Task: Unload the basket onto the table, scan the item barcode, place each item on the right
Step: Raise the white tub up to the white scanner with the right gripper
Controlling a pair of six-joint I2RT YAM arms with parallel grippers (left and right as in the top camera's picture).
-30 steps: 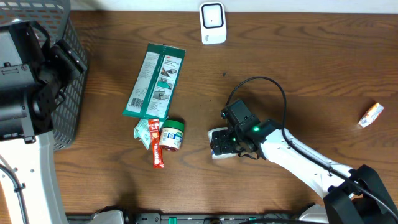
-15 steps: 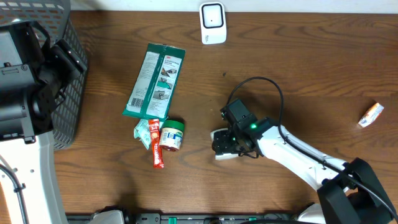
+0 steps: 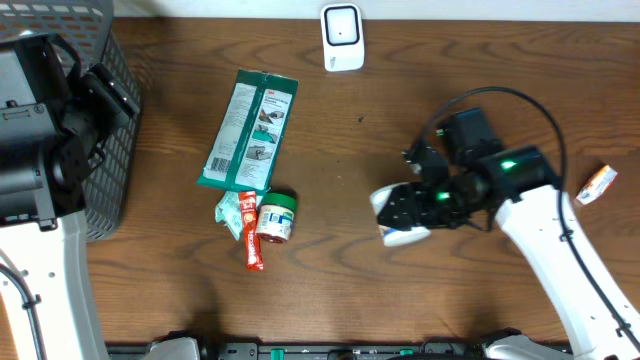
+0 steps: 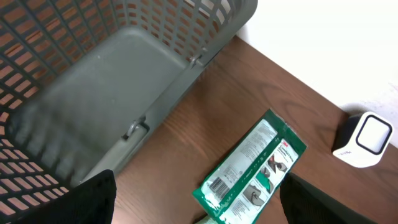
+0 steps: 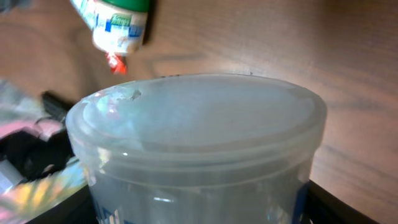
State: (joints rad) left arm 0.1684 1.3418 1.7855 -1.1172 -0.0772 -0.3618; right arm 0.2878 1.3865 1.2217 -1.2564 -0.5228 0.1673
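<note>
My right gripper [image 3: 408, 212] is shut on a white tub with a clear lid [image 3: 398, 236], held on its side just right of the table's middle. That lid [image 5: 199, 124] fills the right wrist view, with my dark fingers [image 5: 326, 205] at both lower corners. The white barcode scanner [image 3: 343, 37] stands at the back edge, well apart from the tub. Over at the far left, beside the basket, my left gripper [image 4: 199, 211] stands open and holds nothing. Its view looks down on a green packet [image 4: 252, 171] whose barcode faces up.
A grey mesh basket [image 3: 112, 170] takes the left edge. The green packet [image 3: 250, 130], a small green-lidded jar [image 3: 276, 218], a red sachet [image 3: 251, 240] and a pale green wrapper [image 3: 230, 212] lie left of centre. A small packet [image 3: 597, 185] lies far right.
The right arm has carried the tub up off the table and to the right, away from the jar. The left arm has not moved.
</note>
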